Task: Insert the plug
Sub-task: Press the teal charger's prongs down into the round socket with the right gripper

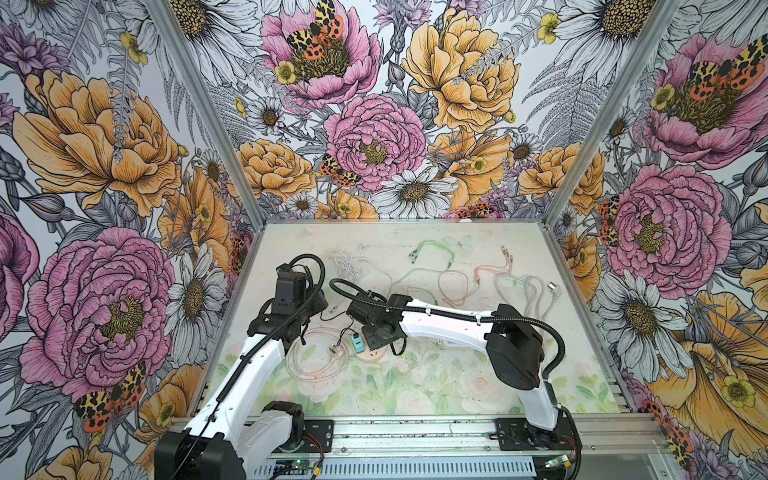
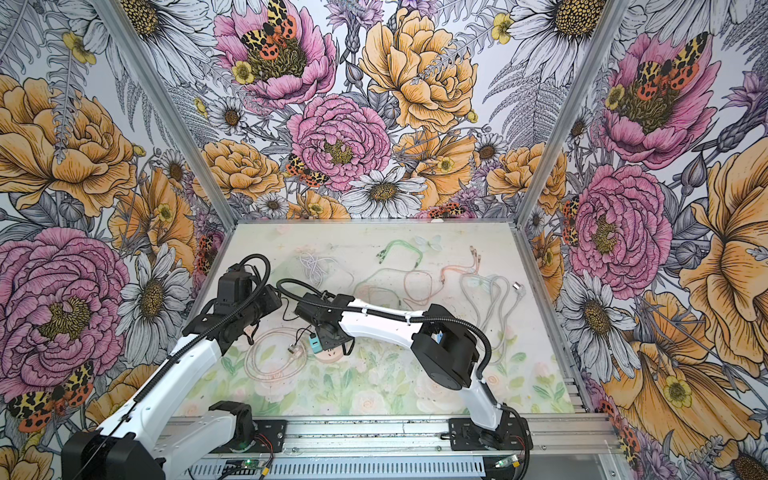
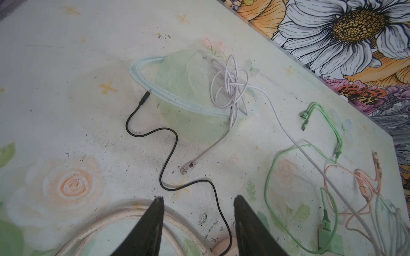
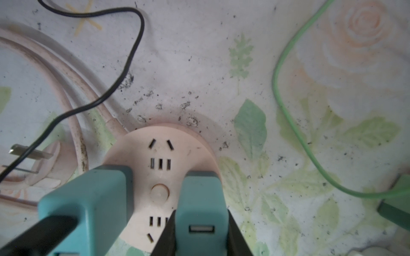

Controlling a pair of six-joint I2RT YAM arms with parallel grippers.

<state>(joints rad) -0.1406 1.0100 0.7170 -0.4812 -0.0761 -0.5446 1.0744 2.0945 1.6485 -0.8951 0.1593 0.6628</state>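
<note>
One plug (image 4: pixel 199 192) — inside right gripper (image 4: pixel 200 213), over socket (image 4: pixel 159 153)

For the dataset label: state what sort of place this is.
Probably a robot test cell: floral wall panels around a table, arms on a metal rail, loose cables and a power strip.

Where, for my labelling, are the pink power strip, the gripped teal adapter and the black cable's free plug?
pink power strip (image 4: pixel 184 153): right wrist view, bare top face.
gripped teal adapter (image 4: pixel 200 195): right wrist view, body above USB port.
black cable's free plug (image 3: pixel 144 98): left wrist view, connector barrel.
</note>
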